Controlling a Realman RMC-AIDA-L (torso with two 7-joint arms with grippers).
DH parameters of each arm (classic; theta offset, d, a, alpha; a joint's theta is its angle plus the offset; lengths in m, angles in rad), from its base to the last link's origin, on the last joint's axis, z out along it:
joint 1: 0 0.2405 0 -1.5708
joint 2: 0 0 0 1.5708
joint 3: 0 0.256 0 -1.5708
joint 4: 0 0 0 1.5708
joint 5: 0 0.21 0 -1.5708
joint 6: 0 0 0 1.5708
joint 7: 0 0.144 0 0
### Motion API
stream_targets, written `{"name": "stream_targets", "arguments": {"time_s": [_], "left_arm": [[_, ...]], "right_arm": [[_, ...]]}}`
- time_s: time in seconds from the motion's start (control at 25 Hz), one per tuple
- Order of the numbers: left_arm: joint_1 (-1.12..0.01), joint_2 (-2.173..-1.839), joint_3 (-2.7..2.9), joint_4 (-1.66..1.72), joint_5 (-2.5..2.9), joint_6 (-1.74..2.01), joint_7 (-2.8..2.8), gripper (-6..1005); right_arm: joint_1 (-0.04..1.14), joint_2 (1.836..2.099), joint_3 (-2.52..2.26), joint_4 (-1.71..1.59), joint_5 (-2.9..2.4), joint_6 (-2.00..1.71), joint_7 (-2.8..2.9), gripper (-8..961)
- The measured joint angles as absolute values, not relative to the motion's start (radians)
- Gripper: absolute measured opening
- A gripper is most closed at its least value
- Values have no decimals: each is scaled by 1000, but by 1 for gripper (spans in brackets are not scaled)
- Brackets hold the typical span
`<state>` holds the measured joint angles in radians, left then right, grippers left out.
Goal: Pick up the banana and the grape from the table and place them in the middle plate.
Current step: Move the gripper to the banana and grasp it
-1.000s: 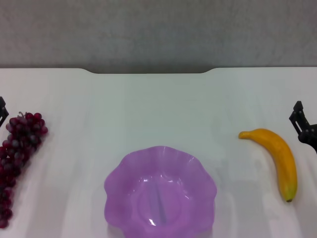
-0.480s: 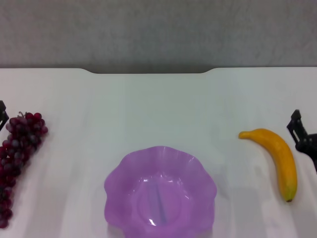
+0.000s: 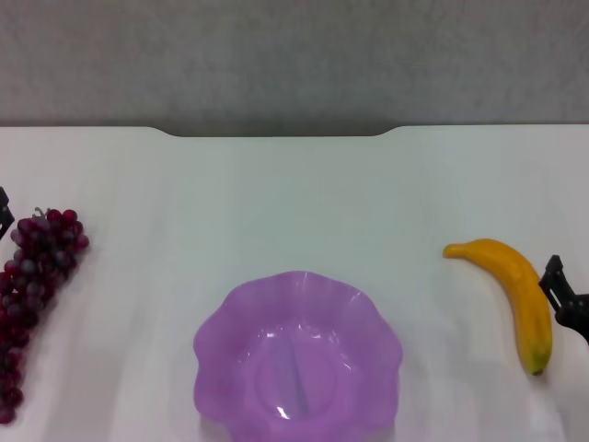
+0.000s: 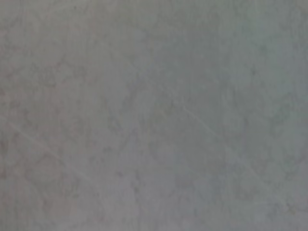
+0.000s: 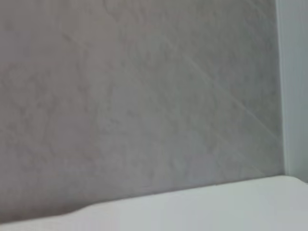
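The yellow-orange banana [image 3: 514, 293] lies on the white table [image 3: 294, 193] at the right in the head view, dark tip toward me. My right gripper [image 3: 563, 299] pokes in at the right edge, just beside the banana's lower half, mostly out of frame. The dark red-purple grape [image 3: 32, 285] bunch lies at the far left. A sliver of my left gripper [image 3: 4, 214] shows at the left edge, just beyond the bunch's stem end. The translucent purple middle plate [image 3: 373, 324] sits front centre with nothing in it. Neither wrist view shows fruit or fingers.
The table's far edge has a notch [image 3: 276, 134], with a grey wall [image 3: 294, 55] behind it. The left wrist view holds only grey wall [image 4: 154, 115]; the right wrist view shows wall above the table's far edge [image 5: 192, 202].
My right gripper has dropped lower and nearer along the right edge, from level with the banana's stem end to beside its lower half. The left gripper has slipped slightly further out of frame.
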<state>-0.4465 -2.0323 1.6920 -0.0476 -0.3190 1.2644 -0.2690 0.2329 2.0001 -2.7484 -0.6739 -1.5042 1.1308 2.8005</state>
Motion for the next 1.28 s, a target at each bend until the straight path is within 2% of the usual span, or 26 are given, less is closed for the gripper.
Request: {"name": "stream_targets", "arguments": {"time_s": [0.76, 1.28], "left_arm": [[-453, -2034, 1692, -48, -319, 1264, -268, 893], [-450, -2034, 1692, -46, -319, 1266, -268, 893]], "right_arm": [[326, 1999, -2747, -544, -1506, 806, 2809, 881], [349, 1999, -2749, -522, -1514, 744, 2800, 880]]}}
